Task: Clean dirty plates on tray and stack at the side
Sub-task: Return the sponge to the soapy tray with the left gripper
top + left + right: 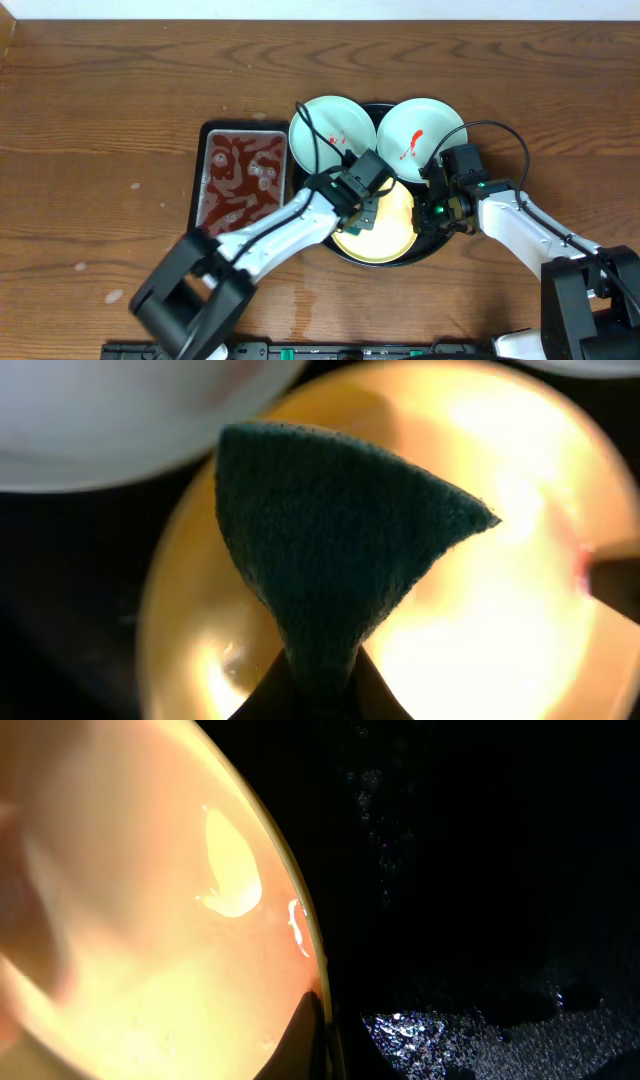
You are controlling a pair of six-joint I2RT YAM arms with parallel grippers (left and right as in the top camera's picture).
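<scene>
The black tray (436, 243) holds three dirty plates. Two mint-blue ones (332, 128) (421, 128) at the back carry red smears; a yellow plate (388, 232) lies at the front. My left gripper (365, 212) is shut on a dark green sponge (330, 530), which hangs over the yellow plate's (500, 610) face. My right gripper (432, 212) is shut on the yellow plate's right rim. In the right wrist view its jaws (325, 1040) pinch that rim, with the yellow plate (150, 920) on the left and the wet tray (480, 870) on the right.
A small rectangular red-stained tray (243, 176) sits just left of the black tray. Brown wooden table (100, 120) spreads all around. A mint plate (120, 420) fills the upper left of the left wrist view.
</scene>
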